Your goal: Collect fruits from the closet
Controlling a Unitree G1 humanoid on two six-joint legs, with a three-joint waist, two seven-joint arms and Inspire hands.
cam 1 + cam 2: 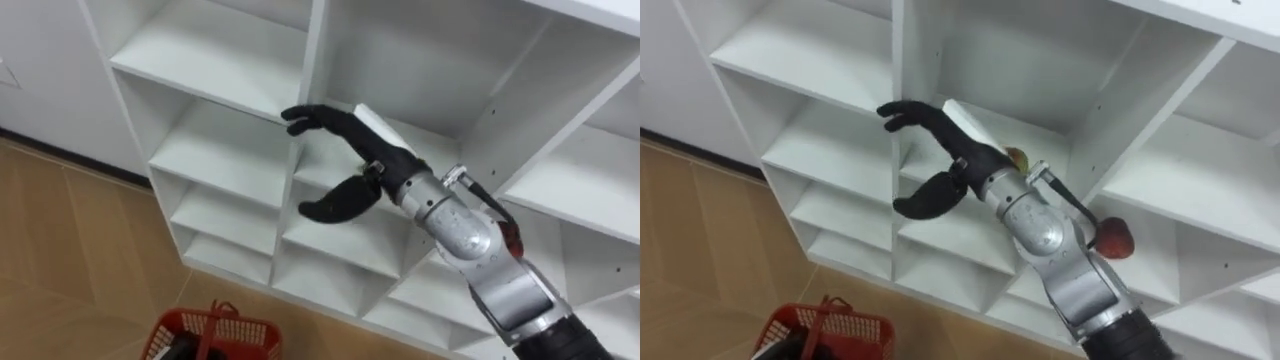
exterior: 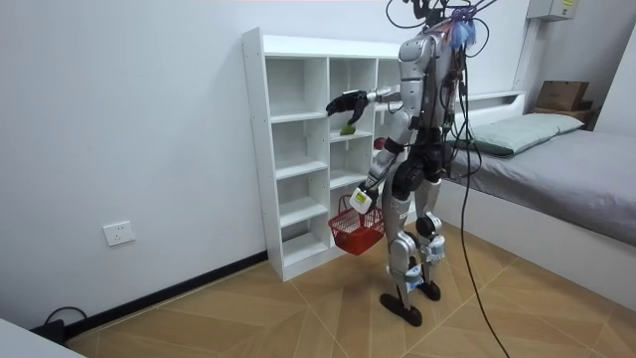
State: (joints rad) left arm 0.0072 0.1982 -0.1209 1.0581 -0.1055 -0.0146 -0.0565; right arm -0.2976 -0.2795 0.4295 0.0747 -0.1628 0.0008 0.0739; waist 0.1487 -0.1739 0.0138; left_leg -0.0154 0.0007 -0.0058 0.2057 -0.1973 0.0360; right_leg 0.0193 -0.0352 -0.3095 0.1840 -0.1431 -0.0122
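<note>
The right hand (image 1: pixel 362 148) is hovering empty in front of the closet (image 1: pixel 312 60), fingers lying straight and thumb hanging well apart from them; it is sitting level with the upright between the left and middle columns. A greenish fruit (image 1: pixel 1017 157) is peeping out from just behind the wrist, resting on the middle column's shelf; a red apple (image 1: pixel 1117 238) is lying on a shelf just beyond the forearm, on its right side. The left hand (image 2: pixel 360 199) is hanging low at the robot's side, curling round the handle of a red basket (image 2: pixel 356 231), which is dangling near the lower shelves. The robot is standing upright on the wood floor facing the closet, with a bed (image 2: pixel 556 164) lying behind it.
</note>
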